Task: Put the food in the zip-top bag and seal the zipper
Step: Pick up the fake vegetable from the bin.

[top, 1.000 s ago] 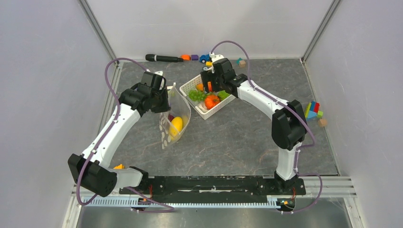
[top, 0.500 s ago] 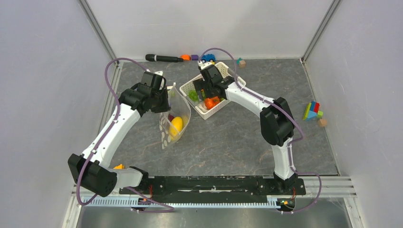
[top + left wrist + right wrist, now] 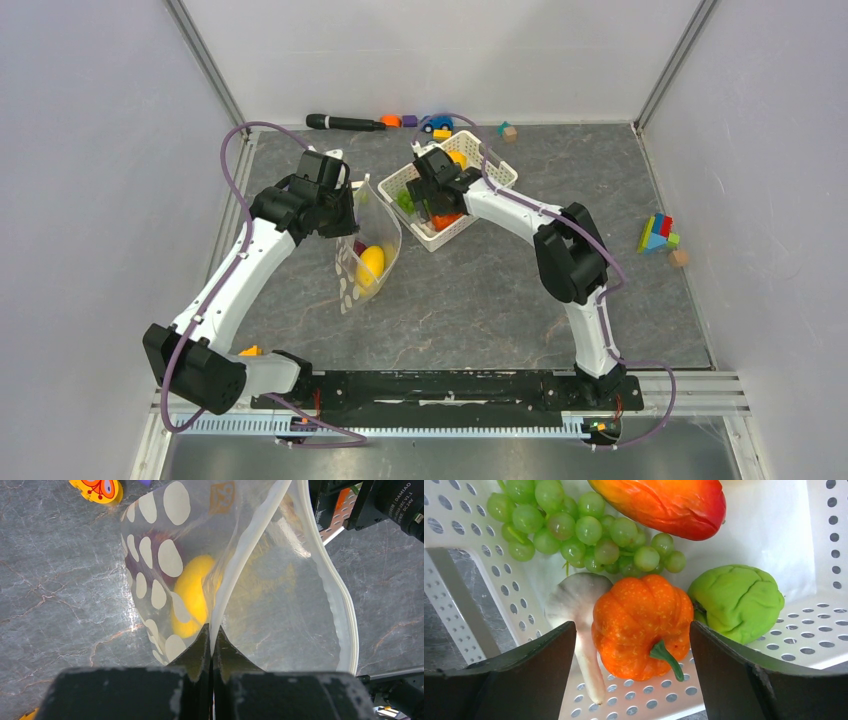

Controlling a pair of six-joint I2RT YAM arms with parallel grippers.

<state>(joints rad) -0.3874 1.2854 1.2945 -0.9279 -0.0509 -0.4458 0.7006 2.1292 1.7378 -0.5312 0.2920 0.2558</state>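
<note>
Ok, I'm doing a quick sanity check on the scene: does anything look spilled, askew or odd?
Nothing spilled or damaged. The zip-top bag hangs lopsided, pinched by one mouth edge in the left tool, gaping, yellow food inside. Loose blocks lie off to the right.

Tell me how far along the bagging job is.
Done: a yellow fruit lies in the zip-top bag, whose rim the left gripper pinches, mouth open. In hand: the right gripper hangs open around the orange pumpkin in the white basket. To do: pumpkin, grapes, red-orange piece, green piece, garlic, then the zipper.
</note>
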